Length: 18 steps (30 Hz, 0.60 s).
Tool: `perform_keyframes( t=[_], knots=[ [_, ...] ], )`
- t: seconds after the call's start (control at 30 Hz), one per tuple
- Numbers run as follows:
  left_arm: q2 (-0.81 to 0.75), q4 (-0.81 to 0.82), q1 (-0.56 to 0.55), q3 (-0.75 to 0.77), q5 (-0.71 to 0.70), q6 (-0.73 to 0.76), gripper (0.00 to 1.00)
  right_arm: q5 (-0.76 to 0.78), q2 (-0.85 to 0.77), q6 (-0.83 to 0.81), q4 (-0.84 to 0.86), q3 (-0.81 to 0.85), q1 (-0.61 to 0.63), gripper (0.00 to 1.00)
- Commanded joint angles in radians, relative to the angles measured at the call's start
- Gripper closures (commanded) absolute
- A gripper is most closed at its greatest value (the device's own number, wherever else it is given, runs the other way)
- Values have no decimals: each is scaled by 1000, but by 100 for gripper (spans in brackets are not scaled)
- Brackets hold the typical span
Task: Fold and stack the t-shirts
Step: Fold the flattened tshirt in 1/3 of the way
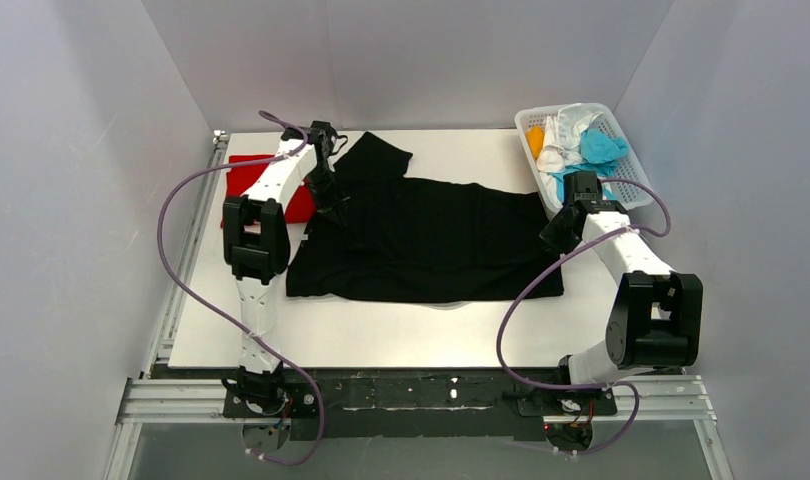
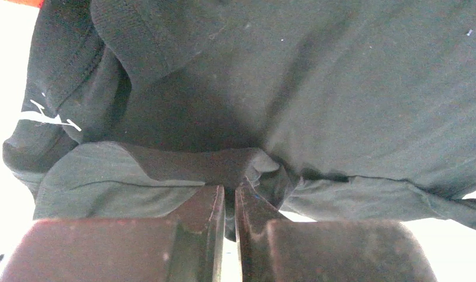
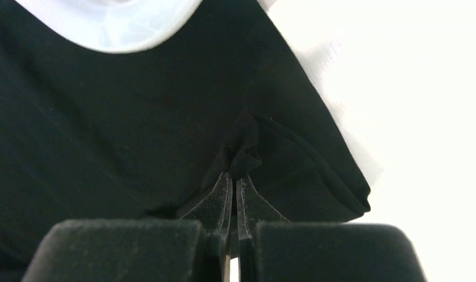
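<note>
While one black t-shirt point(image 1: 431, 240) lies spread on the worktop point(image 1: 381, 335), two pincers are clamped shut on it: the left pincer point(image 2: 231, 189) at its left edge, the right pincer point(image 3: 234, 178) at its right. One red t-shirt point(image 1: 243, 175) is partly hidden behind the left arm point(image 1: 266, 215); the crumpled shirts point(image 1: 581, 145) in the one basket point(image 1: 633, 180) cannot be counted.

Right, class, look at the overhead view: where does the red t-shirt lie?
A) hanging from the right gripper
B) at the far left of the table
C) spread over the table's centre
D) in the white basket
B: the red t-shirt lies by the far-left edge of the table, while the black t-shirt fills the centre.
</note>
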Motion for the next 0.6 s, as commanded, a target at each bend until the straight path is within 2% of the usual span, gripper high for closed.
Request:
perform_keyframes(
  t=[0.0,0.27,0.4,0.57],
  knots=[
    [-62,-119,-3,9,13,62,100,-34,-74,-52,40,-50,-5,99],
    [-314,-49,-3,-276,-49,56,100,-39,-305,-21,-4,-169,-23,99],
    [-371,-39,-3,-273,-94,59,100,-26,-357,-36,-35,-188,-22,99],
    [-322,-50,-2,-182,-127,72,100,-31,-323,-55,-48,-157,-22,99]
  ],
)
